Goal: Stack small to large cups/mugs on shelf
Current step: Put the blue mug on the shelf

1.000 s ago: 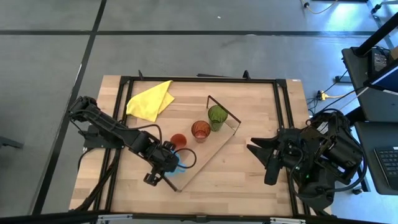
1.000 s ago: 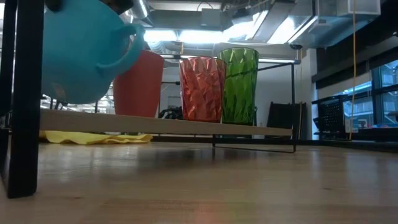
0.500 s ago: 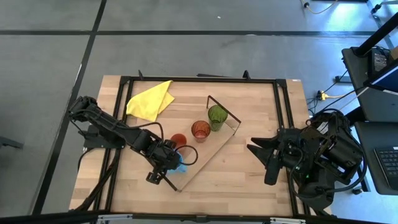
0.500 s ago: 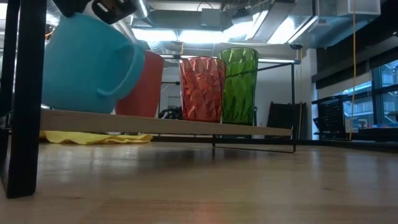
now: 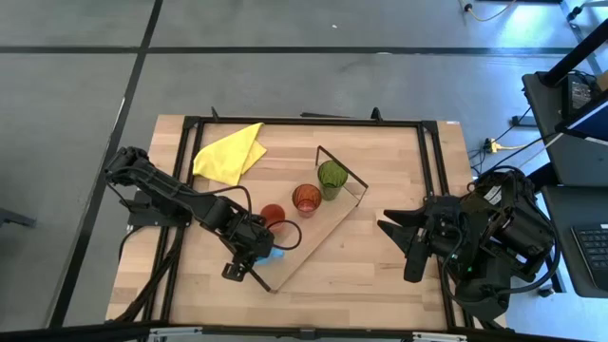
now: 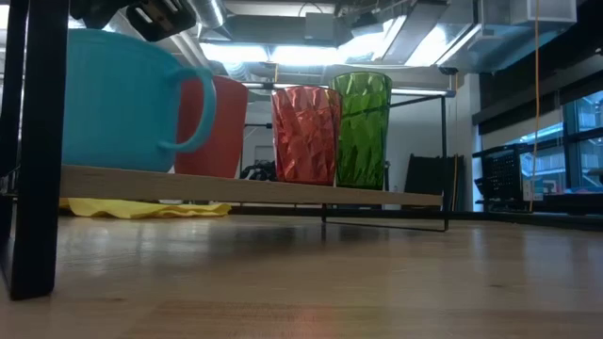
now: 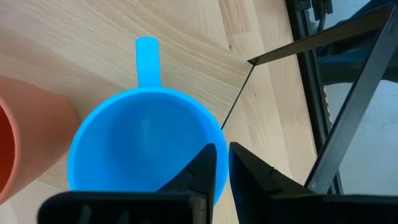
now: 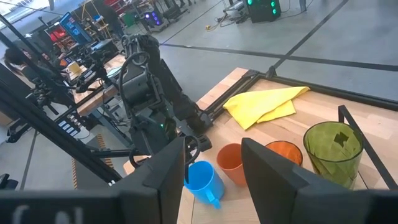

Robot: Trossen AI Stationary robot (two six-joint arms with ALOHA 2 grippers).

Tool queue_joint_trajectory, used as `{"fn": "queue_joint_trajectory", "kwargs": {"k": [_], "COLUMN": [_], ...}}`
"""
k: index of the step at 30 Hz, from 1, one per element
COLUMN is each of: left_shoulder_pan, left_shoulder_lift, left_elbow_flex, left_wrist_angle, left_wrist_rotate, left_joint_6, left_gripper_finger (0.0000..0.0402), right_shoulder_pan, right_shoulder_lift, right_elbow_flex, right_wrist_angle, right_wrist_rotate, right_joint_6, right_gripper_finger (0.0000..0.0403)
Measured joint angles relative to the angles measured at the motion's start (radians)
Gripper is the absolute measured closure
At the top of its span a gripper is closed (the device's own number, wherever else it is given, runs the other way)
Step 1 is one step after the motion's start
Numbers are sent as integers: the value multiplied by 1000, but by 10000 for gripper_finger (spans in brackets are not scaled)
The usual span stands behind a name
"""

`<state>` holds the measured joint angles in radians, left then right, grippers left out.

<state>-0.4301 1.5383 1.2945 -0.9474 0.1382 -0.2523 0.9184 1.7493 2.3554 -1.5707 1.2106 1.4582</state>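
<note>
The light blue handled mug point(image 5: 275, 254) stands upright on the near end of the light-wood shelf point(image 5: 323, 233), its handle point(image 6: 193, 113) a quarter turn away from the short orange-red cup point(image 5: 273, 214). Farther along the board stand the orange-red tumbler point(image 5: 306, 199) and the green tumbler point(image 5: 332, 177). My left gripper point(image 5: 258, 249) is above the mug and shut on it. My right gripper point(image 5: 385, 219) waits open near the table's right side, away from the shelf. My left gripper pinches the mug's rim point(image 7: 219, 140) about a quarter turn from the handle point(image 7: 147, 59). One finger point(image 7: 205, 167) is inside the mug and the other point(image 7: 249, 171) outside. The fingers come from above, pointing down. The mug is upright, its base at the board point(image 6: 283, 191).
A yellow cloth point(image 5: 230, 152) lies at the table's far left. Black wire frames point(image 5: 342, 166) stand at the shelf's ends. A black frame runs around the tabletop point(image 5: 304, 122). Bare wood lies between the shelf and my right gripper.
The mug was tilted and held just above the shelf's near end. My left gripper has tipped it back level, so it now stands upright on the board beside the short orange-red cup. The gripper has stayed shut on the rim.
</note>
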Motion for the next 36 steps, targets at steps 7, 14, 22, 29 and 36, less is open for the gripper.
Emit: {"fn": "queue_joint_trajectory", "kwargs": {"k": [7, 14, 22, 29, 36], "left_shoulder_pan": [0, 23, 78, 111, 111], "left_shoulder_lift": [-1, -5, -4, 37, 114], "left_elbow_flex": [21, 100, 100, 99, 99], "left_wrist_angle": [-16, -52, -14, 76, 117], "left_wrist_rotate": [6, -94, -96, -53, -60], "left_joint_6": [16, 22, 22, -27, -63], "left_gripper_finger": [363, 365, 365, 365, 365], "right_shoulder_pan": [0, 0, 0, 0, 0], "right_shoulder_lift": [0, 0, 0, 0, 0], "right_elbow_flex": [0, 0, 0, 0, 0], "right_wrist_angle": [0, 0, 0, 0, 0], "right_wrist_rotate": [-1, -2, -9, -9, -9], "right_joint_6": [0, -1, -1, -1, -1], "right_gripper_finger": [244, 244, 244, 244, 244]}}
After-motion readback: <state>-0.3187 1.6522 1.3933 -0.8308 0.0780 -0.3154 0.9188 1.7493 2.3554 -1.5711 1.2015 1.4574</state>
